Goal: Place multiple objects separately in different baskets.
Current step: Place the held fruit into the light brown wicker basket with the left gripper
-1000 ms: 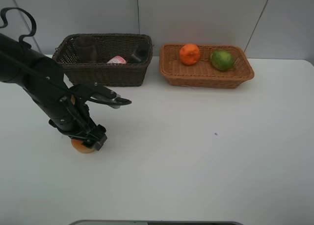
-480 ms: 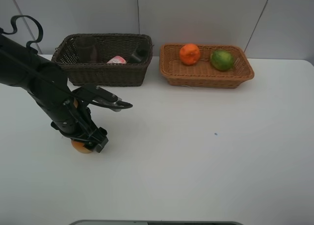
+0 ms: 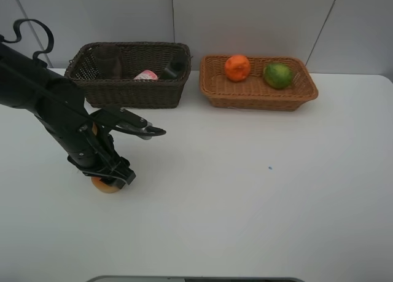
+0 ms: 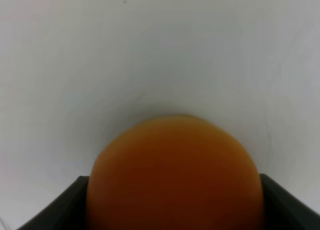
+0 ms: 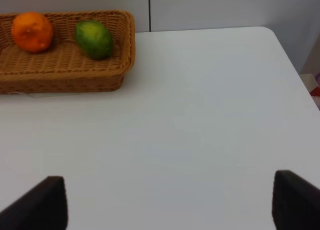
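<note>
Left arm [image 3: 55, 113] bent down, seemingly straddling fruit [image 3: 105, 184]

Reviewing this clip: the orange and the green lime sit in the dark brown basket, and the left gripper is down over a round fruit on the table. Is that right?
Not quite. The orange and the green lime sit in the light tan basket, as the exterior high view shows; the dark brown basket is the other one. The left gripper is indeed down over the round fruit on the table.
</note>
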Action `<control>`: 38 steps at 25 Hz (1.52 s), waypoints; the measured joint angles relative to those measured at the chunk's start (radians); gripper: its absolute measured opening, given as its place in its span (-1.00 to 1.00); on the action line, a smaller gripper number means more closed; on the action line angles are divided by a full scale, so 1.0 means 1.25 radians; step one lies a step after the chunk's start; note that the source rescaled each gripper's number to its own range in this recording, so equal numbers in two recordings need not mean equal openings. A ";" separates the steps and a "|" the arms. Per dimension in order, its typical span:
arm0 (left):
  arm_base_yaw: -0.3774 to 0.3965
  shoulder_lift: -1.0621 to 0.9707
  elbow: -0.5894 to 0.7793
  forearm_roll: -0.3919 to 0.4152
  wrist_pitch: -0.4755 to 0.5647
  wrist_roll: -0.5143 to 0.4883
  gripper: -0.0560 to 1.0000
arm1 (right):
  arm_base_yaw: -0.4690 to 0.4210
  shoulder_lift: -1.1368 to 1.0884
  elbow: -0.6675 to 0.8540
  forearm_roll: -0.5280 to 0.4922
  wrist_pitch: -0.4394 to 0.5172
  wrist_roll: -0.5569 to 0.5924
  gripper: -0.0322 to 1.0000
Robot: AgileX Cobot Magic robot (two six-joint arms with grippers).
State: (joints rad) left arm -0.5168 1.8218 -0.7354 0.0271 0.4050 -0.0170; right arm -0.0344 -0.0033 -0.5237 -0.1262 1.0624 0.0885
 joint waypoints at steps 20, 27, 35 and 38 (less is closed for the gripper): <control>0.000 0.000 0.000 0.000 0.002 -0.002 0.55 | 0.000 0.000 0.000 0.000 0.000 0.000 0.56; 0.000 -0.024 -0.024 0.000 0.050 -0.002 0.55 | 0.000 0.000 0.000 0.000 0.000 0.000 0.56; -0.009 -0.095 -0.180 0.001 0.221 -0.002 0.55 | 0.000 0.000 0.000 0.000 0.000 0.000 0.56; -0.031 -0.090 -0.265 0.003 0.282 -0.002 0.55 | 0.000 0.000 0.000 0.000 0.000 0.000 0.56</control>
State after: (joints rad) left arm -0.5558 1.7096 -1.0666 0.0304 0.7572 -0.0190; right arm -0.0344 -0.0033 -0.5237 -0.1262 1.0624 0.0885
